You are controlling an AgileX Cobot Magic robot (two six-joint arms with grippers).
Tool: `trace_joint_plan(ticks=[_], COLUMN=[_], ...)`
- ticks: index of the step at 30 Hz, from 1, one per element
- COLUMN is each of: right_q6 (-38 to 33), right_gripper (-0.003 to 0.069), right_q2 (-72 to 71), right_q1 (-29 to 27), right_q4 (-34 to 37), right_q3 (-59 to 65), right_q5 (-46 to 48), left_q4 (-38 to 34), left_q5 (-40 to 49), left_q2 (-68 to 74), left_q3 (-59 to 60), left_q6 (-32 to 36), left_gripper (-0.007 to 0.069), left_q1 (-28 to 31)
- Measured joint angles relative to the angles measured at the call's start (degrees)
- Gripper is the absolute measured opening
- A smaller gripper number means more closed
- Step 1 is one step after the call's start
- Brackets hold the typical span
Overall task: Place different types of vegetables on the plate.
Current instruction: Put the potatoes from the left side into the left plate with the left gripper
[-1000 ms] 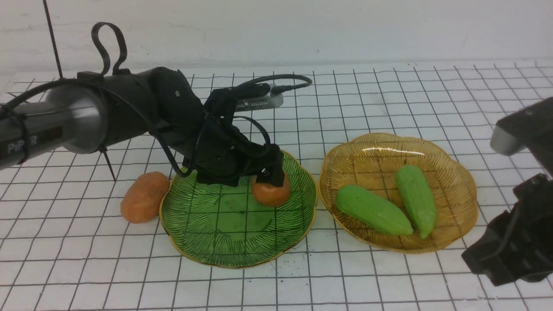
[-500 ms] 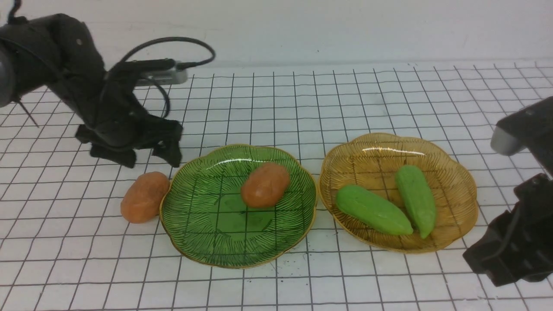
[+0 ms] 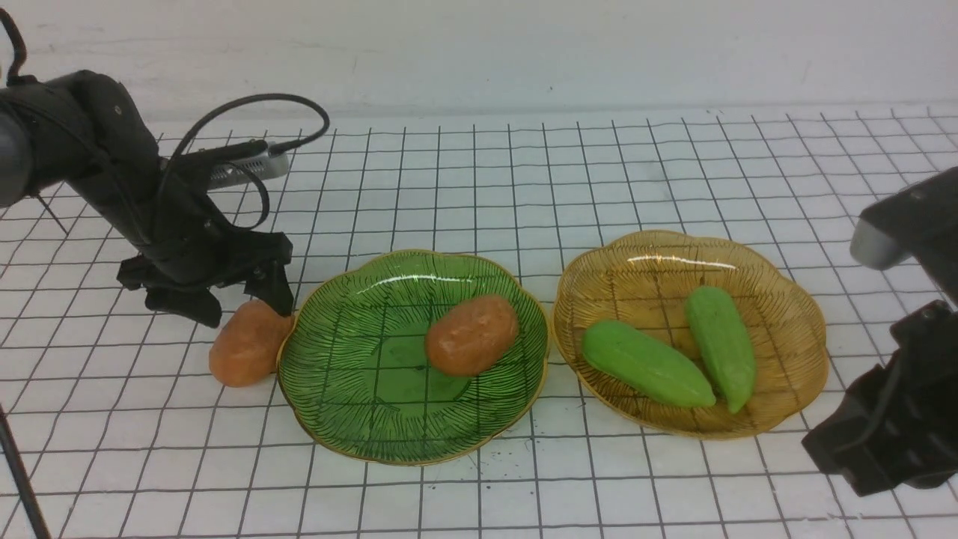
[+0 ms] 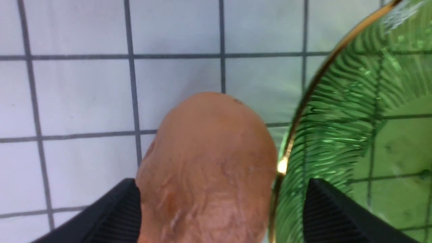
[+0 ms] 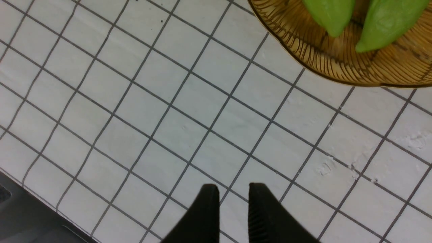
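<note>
- I take the green plate (image 3: pixel 359 419) as my reference: one potato (image 3: pixel 471 335) already lies in it, toward the side nearer the amber plate (image 3: pixel 651 258).
- The other potato (image 3: pixel 249 344) sits on the table (image 3: pixel 524 172), outside the green plate on the side away from the amber plate, touching the rim or very nearly.
- Both gourds (image 3: pixel 645 363) (image 3: pixel 722 346) lie side by side in the amber plate, so I judge this loose potato to be the last piece to sort.
- My left gripper (image 3: pixel 243 303) hangs over that potato with its jaws spread wide. It straddles the potato but is not clamped on it.
- My main worry shows in the left wrist view: the plate-side finger (image 4: pixel 334 216) is over the green plate's rim, not over the table.
- If I come down like this, that finger could land on the rim and tip or shove the plate, and the potato inside could roll.
- Closing here might also pinch the rim along with the potato.
- The potato is rounded and lumpy, so an off-centre squeeze could make it pop out sideways.
- Setting it down too close to the first potato could knock that one out.
- My right gripper (image 5: pixel 229 206) hovers above bare table on the far side of the amber plate from the green plate, its fingers nearly together and holding nothing.
</note>
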Motion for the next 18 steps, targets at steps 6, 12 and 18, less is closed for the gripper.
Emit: trace_joint_plan(ticks=[6,12,18], right_q6=[0.00,0.00,0.00], right_gripper=[0.0118,0.0118,0.0118], right_q2=[0.00,0.00,0.00], right_q1=[0.00,0.00,0.00], right_q4=[0.00,0.00,0.00], right_q3=[0.00,0.00,0.00], right_q5=[0.00,0.00,0.00], left_q4=[1.71,3.23,6.01], left_q5=[-0.26,-0.32,3.95], left_q2=[1.87,2.08,0.12], left_q3=[0.00,-0.02,-2.58], left_q6=[0.17,0.17,-0.12], left_gripper=[0.0566,0.0475,0.0475], left_q1=[0.07,0.07,0.17])
